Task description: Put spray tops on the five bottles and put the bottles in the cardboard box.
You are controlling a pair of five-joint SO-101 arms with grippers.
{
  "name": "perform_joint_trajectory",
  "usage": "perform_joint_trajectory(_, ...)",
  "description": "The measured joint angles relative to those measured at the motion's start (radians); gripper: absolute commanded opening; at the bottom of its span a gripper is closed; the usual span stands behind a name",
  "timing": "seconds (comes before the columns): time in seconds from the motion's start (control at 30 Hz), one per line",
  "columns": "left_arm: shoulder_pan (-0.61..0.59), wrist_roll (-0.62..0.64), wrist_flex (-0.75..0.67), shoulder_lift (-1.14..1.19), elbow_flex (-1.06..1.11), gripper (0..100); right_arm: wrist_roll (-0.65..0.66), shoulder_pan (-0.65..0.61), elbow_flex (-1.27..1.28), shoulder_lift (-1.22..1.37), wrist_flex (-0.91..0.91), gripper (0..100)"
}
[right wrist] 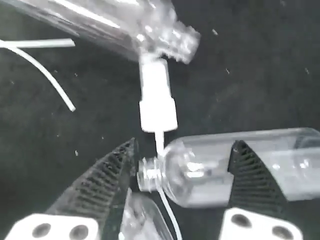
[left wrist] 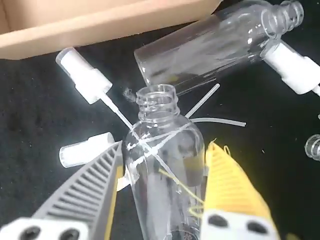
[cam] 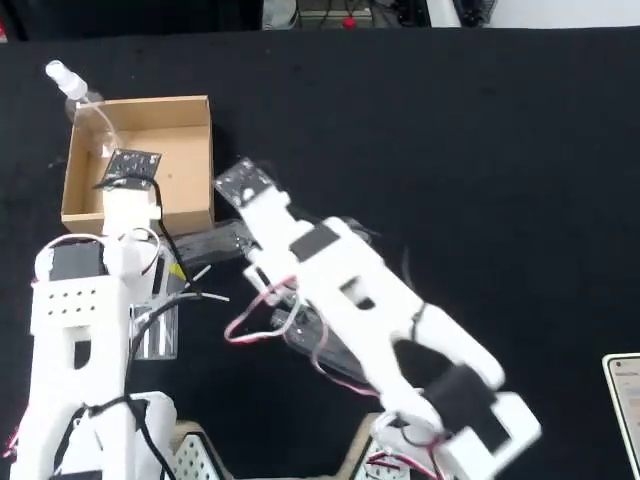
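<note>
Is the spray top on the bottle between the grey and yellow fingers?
Off. The bottle in the left end effector has a bare, open neck; spray tops lie loose nearby.

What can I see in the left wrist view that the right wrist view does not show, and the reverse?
Left wrist view, not the right: the cardboard box wall and the yellow-and-grey left pincer gripping a capless bottle. Right wrist view, not the left: the black right pincer, open, over a lying bottle. Both: clear bottles without tops, loose white spray tops and thin tubes on the black table.
</note>
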Motion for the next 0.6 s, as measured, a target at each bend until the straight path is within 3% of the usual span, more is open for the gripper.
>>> perform_joint_trajectory(0.47,0.0,0.0,0.0,-0.021,0.009,17,0.025,-0.034,-0.184,0.284,0.032,27.0)
perform_joint_trajectory(0.6,0.0,0.0,0.0,-0.021,0.032,17,0.046,-0.034,-0.184,0.304,0.032,15.0)
